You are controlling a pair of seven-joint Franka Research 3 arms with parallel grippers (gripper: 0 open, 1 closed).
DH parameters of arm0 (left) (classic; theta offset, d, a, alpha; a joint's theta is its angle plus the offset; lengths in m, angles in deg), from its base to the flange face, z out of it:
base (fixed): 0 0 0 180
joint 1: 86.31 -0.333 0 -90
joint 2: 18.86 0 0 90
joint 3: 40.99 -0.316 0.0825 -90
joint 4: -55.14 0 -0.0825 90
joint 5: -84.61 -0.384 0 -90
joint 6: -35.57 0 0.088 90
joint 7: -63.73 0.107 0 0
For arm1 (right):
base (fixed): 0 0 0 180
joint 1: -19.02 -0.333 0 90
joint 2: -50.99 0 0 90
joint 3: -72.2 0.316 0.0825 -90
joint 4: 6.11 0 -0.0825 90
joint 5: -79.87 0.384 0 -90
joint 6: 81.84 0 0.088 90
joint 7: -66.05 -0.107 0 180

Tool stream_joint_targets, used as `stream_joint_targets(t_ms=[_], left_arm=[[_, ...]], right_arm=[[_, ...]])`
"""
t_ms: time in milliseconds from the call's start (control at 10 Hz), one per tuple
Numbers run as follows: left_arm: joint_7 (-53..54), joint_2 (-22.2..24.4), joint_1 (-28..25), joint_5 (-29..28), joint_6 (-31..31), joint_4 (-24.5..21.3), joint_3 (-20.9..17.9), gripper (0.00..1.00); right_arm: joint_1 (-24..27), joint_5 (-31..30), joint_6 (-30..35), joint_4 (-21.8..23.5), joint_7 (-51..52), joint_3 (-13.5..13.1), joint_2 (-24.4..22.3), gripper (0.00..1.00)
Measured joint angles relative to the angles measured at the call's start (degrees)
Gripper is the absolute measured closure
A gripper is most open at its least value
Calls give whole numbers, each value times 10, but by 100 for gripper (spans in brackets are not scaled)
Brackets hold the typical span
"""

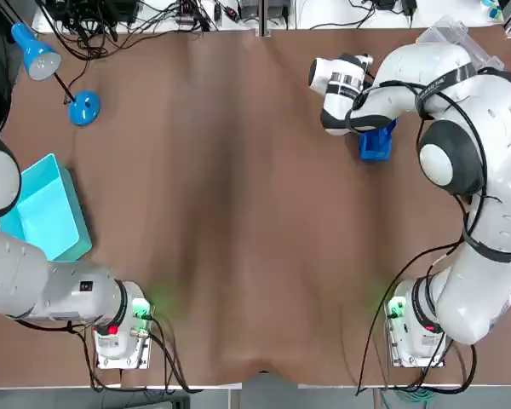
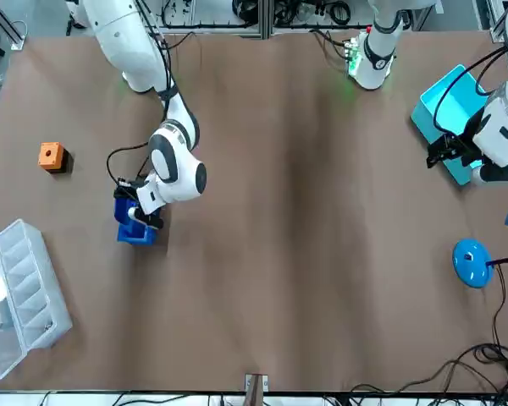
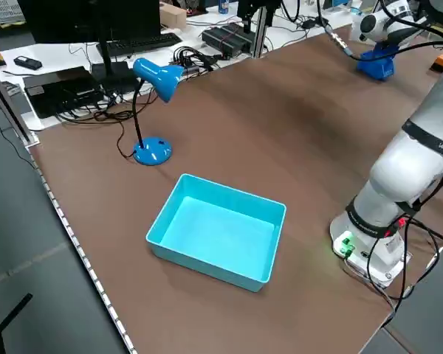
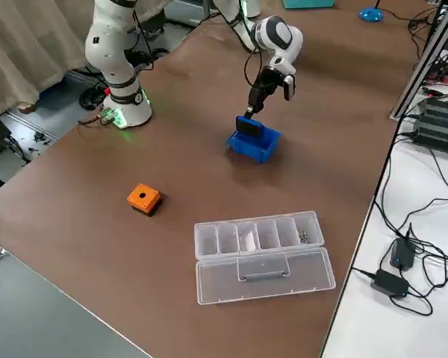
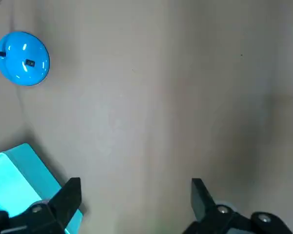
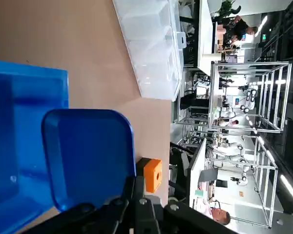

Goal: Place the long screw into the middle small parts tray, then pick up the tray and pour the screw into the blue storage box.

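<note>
Tray (image 6: 88,156) sits clamped by its edge in your right gripper (image 6: 136,187), tipped over the blue storage box (image 6: 5,122): pour step; screw not discernible. Next, likely tilt further and confirm the drop. Left gripper (image 5: 135,190) idles spread beside the cyan bin (image 5: 14,175).

Middle of the table (image 1: 238,213) is bare, so I can sweep either arm across. The left edge is crowded by a teal bin (image 1: 47,209), with a lamp (image 1: 83,108) beyond it. The far right is blocked by the blue box (image 1: 376,145), where my right gripper (image 6: 136,185) pinches a small tray (image 6: 88,156). An orange block (image 2: 52,156) and a clear organizer (image 2: 21,292) sit nearer the right edge.
</note>
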Motion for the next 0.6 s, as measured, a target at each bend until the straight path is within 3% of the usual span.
stream_joint_targets(t_ms=[400, 600], left_arm=[[0, 0, 0, 0, 0, 0, 0, 1], [0, 0, 0, 0, 0, 0, 0, 1]], right_arm=[[11, 9, 0, -24, 69, -3, -6, 99], [28, 46, -1, -52, 136, -3, -20, 99]])
